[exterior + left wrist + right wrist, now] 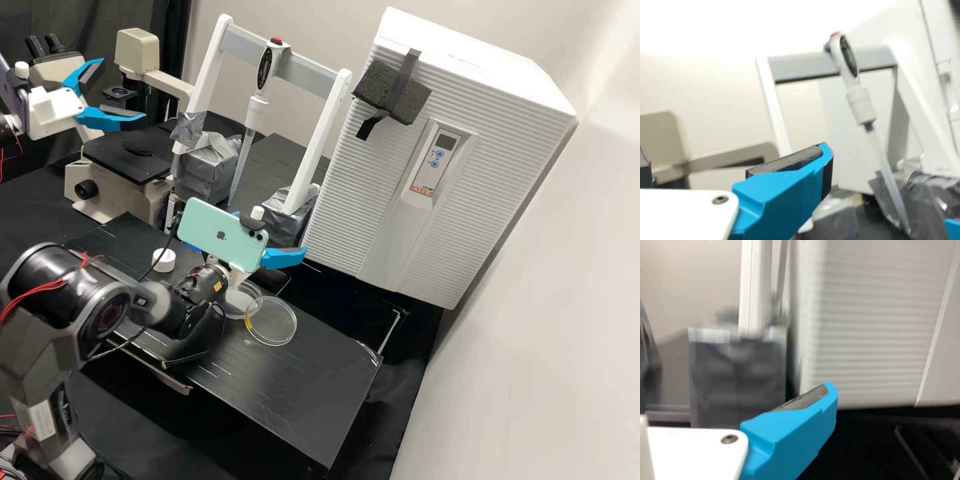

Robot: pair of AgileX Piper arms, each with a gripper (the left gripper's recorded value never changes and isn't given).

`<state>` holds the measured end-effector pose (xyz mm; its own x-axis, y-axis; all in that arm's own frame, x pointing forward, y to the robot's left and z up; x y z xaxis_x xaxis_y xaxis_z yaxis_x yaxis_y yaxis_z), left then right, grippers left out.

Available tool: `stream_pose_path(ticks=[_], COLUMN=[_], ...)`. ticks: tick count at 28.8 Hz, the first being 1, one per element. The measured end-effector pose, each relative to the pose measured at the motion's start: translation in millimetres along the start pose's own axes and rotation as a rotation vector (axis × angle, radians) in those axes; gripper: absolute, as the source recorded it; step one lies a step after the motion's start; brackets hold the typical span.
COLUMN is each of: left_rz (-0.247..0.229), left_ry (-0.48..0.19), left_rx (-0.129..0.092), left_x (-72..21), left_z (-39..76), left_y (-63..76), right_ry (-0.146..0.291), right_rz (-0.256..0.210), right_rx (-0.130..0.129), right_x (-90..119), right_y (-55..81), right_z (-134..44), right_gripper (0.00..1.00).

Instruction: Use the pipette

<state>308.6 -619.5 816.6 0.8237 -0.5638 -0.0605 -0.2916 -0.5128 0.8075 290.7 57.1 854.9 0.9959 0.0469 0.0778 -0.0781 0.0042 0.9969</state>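
L pincer (121, 91) released, by microscope (123, 163) | R pincer (285, 257) released, near dish (271, 321) | pipette (261, 80) on rack (313, 70)

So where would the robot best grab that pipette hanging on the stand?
Probably the thick handle of the pipette, just below where it hooks over the grey crossbar. It hangs nearly upright, so it could be pinched sideways from the bench side, then lifted off. The lower tip tapers too thin for a firm hold.

Open air lies between the rack (319, 143) posts around the pipette (257, 100) (microscope (120, 163) close by my left gripper (122, 91), cabinet (413, 167) walling the right).
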Motion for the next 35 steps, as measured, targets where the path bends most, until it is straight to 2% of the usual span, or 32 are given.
stream_pose_path(ticks=[3,7,10,13,14,16,19,21,26,29,31,35], left_rz=[0.013,-0.003,-0.014,-0.025,-0.018,-0.010,-0.007,-0.013,-0.033,-0.043,-0.049,-0.058], left_ry=[-0.005,0.001,0.005,0.001,-0.001,-0.004,-0.025,-0.042,-0.090,-0.114,-0.116,-0.112], left_rx=[-0.009,-0.017,-0.030,-0.048,-0.056,-0.084,-0.140,-0.158,-0.167,-0.165,-0.173,-0.186], left_x=[5.2,14.0,19.6,25.1,26.6,28.4,29.9,29.8,29.5,29.3,28.5,27.0], left_z=[0.3,-1.4,-2.5,-2.4,-2.2,-2.0,-0.1,1.4,5.9,8.1,8.4,7.0], left_y=[5.2,3.4,3.1,7.2,9.6,12.2,14.4,14.0,12.6,11.9,10.5,8.4], right_ry=[0.068,0.179,0.232,0.262,0.270,0.286,0.314,0.323,0.328,0.313,0.304,0.265], right_rz=[0.069,0.129,0.126,0.099,0.095,0.093,0.101,0.105,0.096,0.071,0.059,0.040], right_rx=[0.033,0.041,0.050,0.057,0.066,0.065,0.057,0.040,0.016,-0.003,-0.016,-0.018], right_x=[-6,-6,0,7,9,12,18,23,36,48,54,70], right_y=[20.2,40.7,46.3,50.7,52.3,56.2,60.8,62.4,61.2,58.0,55.3,50.7], right_z=[-19.5,-53.0,-74.6,-96.4,-102.7,-113.7,-131.4,-138.8,-151.6,-156.0,-158.0,-158.3], right_gripper=[1.00,1.00,1.00,1.00,1.00,1.00,1.00,1.00,1.00,1.00,1.00,1.00])
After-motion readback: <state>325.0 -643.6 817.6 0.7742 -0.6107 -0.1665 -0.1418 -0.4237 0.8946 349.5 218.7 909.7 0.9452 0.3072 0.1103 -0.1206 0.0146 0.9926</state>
